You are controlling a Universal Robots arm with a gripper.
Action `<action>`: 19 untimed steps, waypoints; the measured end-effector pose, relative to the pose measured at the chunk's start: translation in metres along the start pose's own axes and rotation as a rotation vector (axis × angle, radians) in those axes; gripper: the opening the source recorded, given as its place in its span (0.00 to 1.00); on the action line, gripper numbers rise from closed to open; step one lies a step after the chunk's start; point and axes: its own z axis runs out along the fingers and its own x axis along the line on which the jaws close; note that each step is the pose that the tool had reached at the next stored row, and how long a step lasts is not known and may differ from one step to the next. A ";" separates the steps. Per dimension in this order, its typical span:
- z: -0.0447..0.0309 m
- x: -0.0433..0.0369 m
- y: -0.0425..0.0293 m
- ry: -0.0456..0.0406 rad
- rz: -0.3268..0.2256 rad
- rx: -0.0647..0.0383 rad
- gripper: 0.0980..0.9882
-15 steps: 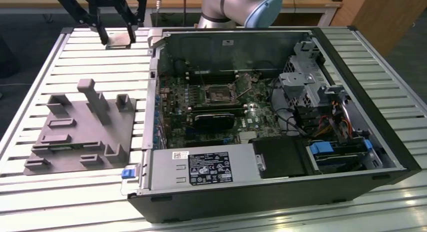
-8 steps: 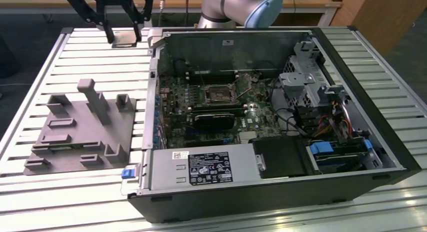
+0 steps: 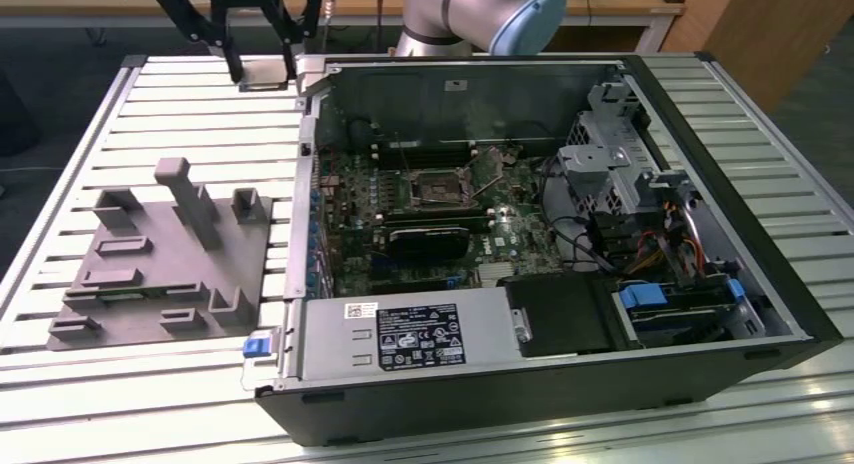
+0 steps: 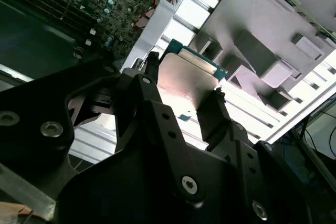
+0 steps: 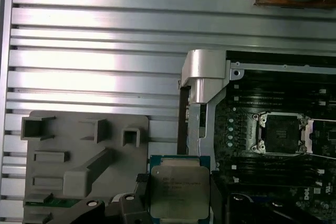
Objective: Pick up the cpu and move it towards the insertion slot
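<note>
The cpu [image 5: 177, 191] is a flat square chip with a silvery top and a green rim. My gripper [image 5: 178, 181] is shut on it, one dark finger on each side, and it hangs above the slatted table. In the second wrist view the cpu [image 4: 181, 80] sits between the two black fingers [image 4: 152, 85]. In the exterior view the gripper [image 3: 263, 74] and cpu [image 3: 263, 83] are at the far left outer corner of the open computer case [image 3: 747, 284]. The insertion slot [image 3: 437, 187] lies on the motherboard inside the case, a dark square in a silvery frame, also seen as the socket [image 5: 281, 132].
A grey plastic fixture [image 3: 160, 264] with blocks and posts lies on the slatted aluminium table [image 3: 174, 114] on the exterior view's left. The case's metal wall [image 5: 202, 85] stands between the gripper and the motherboard. A black heatsink block [image 3: 434, 242], drive cages and cables fill the case.
</note>
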 end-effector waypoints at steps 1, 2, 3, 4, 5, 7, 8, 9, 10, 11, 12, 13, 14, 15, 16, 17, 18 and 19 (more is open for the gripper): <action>0.0001 -0.0016 0.0007 0.0000 0.000 0.000 0.50; 0.0001 -0.0033 0.0013 0.0000 0.000 0.000 0.50; 0.0001 -0.0049 0.0020 0.0001 0.000 0.000 0.50; 0.0001 -0.0067 0.0027 0.0001 0.000 0.000 0.50; 0.0001 -0.0084 0.0034 0.0000 0.000 0.000 0.50; 0.0002 -0.0117 0.0047 0.0000 0.000 0.000 0.50; 0.0003 -0.0133 0.0053 0.0000 0.000 0.000 0.50; 0.0003 -0.0149 0.0059 -0.0001 0.000 0.000 0.50; 0.0003 -0.0165 0.0066 -0.0001 0.000 0.000 0.50; 0.0004 -0.0182 0.0072 0.0000 0.000 0.000 0.50; 0.0004 -0.0199 0.0079 0.0000 0.000 0.000 0.50; 0.0004 -0.0215 0.0085 0.0000 0.000 0.000 0.50; 0.0004 -0.0231 0.0092 0.0000 0.000 0.000 0.50; 0.0005 -0.0247 0.0098 0.0000 0.000 0.000 0.50; 0.0005 -0.0263 0.0105 0.0001 0.000 0.000 0.50; 0.0005 -0.0278 0.0112 0.0001 0.000 0.000 0.50; 0.0006 -0.0294 0.0118 0.0000 0.000 0.000 0.50; 0.0006 -0.0310 0.0126 0.0001 0.000 0.000 0.50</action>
